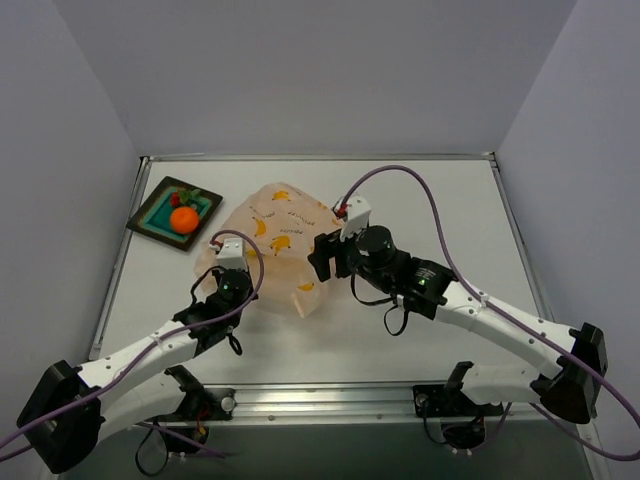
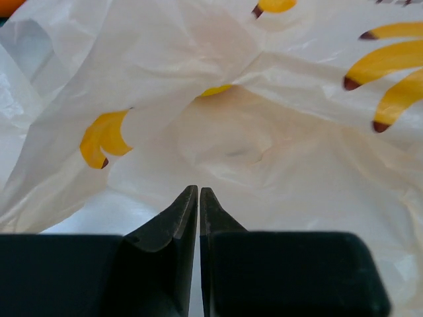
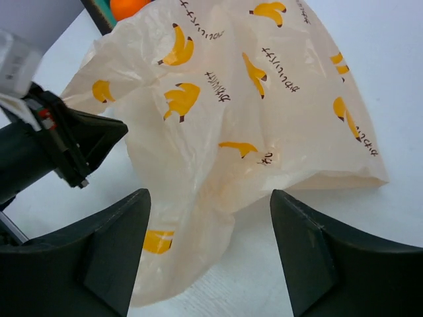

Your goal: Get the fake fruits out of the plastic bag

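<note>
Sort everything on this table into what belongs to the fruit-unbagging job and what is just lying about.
Job: crinkly translucent peach plastic bag with banana prints; round glossy orange plastic fruit, already out.
Lying about: dark-rimmed square teal tray, with the orange fruit on it.

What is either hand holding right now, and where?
Right hand open, holding nothing. Left hand is shut at the plastic bag; whether it pinches film cannot be told.
</note>
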Tool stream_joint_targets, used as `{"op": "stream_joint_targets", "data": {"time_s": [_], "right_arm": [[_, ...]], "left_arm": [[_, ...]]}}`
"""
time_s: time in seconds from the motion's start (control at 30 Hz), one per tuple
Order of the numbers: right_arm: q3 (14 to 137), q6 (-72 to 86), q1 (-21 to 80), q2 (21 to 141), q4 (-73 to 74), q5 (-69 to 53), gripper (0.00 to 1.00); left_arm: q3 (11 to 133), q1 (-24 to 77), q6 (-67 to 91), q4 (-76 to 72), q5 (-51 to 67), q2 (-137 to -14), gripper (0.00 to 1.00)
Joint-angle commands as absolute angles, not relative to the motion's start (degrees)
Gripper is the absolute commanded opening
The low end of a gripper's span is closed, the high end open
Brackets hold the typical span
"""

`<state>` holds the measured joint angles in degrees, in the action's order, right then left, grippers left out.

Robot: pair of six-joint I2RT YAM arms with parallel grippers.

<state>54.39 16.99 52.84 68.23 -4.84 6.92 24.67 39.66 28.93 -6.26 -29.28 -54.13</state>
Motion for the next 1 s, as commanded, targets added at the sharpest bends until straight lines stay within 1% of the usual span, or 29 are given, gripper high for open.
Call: {"op": "stream_joint_targets", "data": {"time_s": [0.0, 0.03, 0.1, 0.13, 0.17, 0.2, 0.23, 0.3, 0.33, 0.37, 0.47, 0.5, 0.53, 0.57, 0.6, 0.67, 0.7, 0.8, 0.9, 0.97], "right_arm": [[61.7, 8.8, 54.8, 69.6, 2.4, 9.7, 0.68], [64.1, 7.2, 55.2, 71.5, 3.1, 8.3, 0.65], [67.0, 1.5, 56.1, 74.1, 4.0, 6.6, 0.54], [69.7, -0.8, 56.9, 77.1, 4.2, 5.5, 0.53], [70.8, -3.6, 56.9, 78.8, 4.2, 4.2, 0.50], [72.1, -8.0, 56.9, 80.4, 4.1, 3.1, 0.32], [73.6, -9.3, 56.3, 84.1, 4.3, 2.5, 0.26], [78.6, -11.0, 55.6, 87.7, 4.5, 1.5, 0.18], [80.1, -12.8, 54.4, 90.8, 4.5, -0.1, 0.18], [81.4, -13.3, 53.8, 92.3, 4.6, -4.4, 0.20], [85.7, -15.4, 53.3, 96.4, 4.5, -7.8, 0.37], [87.5, -15.8, 53.1, 97.3, 4.5, -8.6, 0.49], [88.5, -16.7, 53.0, 99.3, 4.8, -9.3, 0.55], [89.5, -17.3, 53.1, 100.4, 5.0, -11.2, 0.64], [91.4, -17.7, 53.1, 101.3, 5.2, -11.9, 0.67], [93.2, -18.4, 53.2, 104.6, 5.7, -12.3, 0.73], [94.2, -18.7, 53.6, 105.8, 6.2, -12.7, 0.78], [98.1, -21.3, 56.1, 110.4, 8.6, -10.3, 0.83], [100.0, -25.0, 58.4, 113.1, 9.1, -7.3, 0.84], [102.2, -26.1, 59.2, 115.3, 9.1, -7.5, 0.83]], "left_arm": [[26.5, 38.1, 29.3, -5.7, -27.3, -56.2, 0.05], [26.6, 37.8, 29.2, -6.1, -27.6, -56.3, 0.05], [27.7, 37.0, 29.4, -5.7, -28.0, -56.9, 0.05], [28.1, 36.0, 29.5, -5.5, -28.6, -57.0, 0.05], [28.6, 35.3, 30.1, -5.4, -29.0, -57.0, 0.05], [28.7, 34.6, 30.6, -5.5, -29.0, -56.6, 0.05], [28.5, 33.8, 31.8, -6.1, -28.7, -56.3, 0.05], [27.8, 31.2, 32.9, -7.0, -25.5, -54.8, 0.05], [27.5, 30.7, 34.3, -7.6, -24.7, -54.1, 0.05], [27.4, 30.2, 35.1, -7.4, -23.8, -53.0, 0.05], [27.1, 29.9, 37.5, -6.2, -20.2, -47.1, 0.05], [27.2, 29.8, 38.1, -5.4, -18.6, -43.8, 0.05], [27.9, 29.7, 39.1, -3.0, -17.8, -42.2, 0.06], [28.7, 29.7, 39.5, -1.2, -17.2, -40.5, 0.06], [29.5, 29.7, 39.8, 3.8, -17.0, -37.3, 0.06], [32.2, 29.7, 39.9, 8.5, -17.5, -33.9, 0.06], [33.3, 29.6, 39.9, 13.5, -19.0, -30.5, 0.06], [36.9, 29.5, 40.1, 23.2, -21.7, -25.1, 0.06], [39.5, 29.4, 42.3, 31.8, -25.3, -21.0, 0.06], [40.4, 29.4, 43.9, 34.4, -27.9, -18.6, 0.06]]}}
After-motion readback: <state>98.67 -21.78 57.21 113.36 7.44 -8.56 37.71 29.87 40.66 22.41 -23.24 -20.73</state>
